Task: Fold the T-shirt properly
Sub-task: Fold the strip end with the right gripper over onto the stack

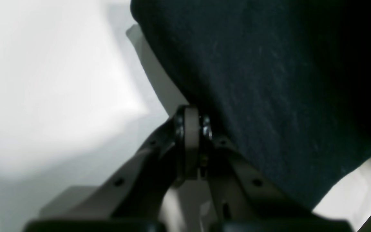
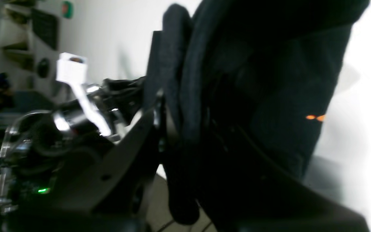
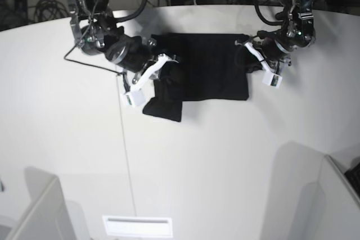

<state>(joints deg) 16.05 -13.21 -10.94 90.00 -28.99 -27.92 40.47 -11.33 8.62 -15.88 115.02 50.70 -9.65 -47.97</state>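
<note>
Closest to our left wrist camera, the left gripper has its jaws together, clamped on an edge of the T-shirt, which rises from the tips toward eleven o'clock. Our right gripper is nearly closed on a thick bunch of the same black cloth; a small orange mark of the print shows at three o'clock from it.

From the base camera, the T-shirt lies at twelve o'clock on the white table, partly folded, and a lifted part hangs down at its nine o'clock side, under the right gripper. The left gripper holds the three o'clock edge.

We judge a fold is in progress. To do it well, we should move both edges together, keep the cloth tight, and lay it flat before we let go.
</note>
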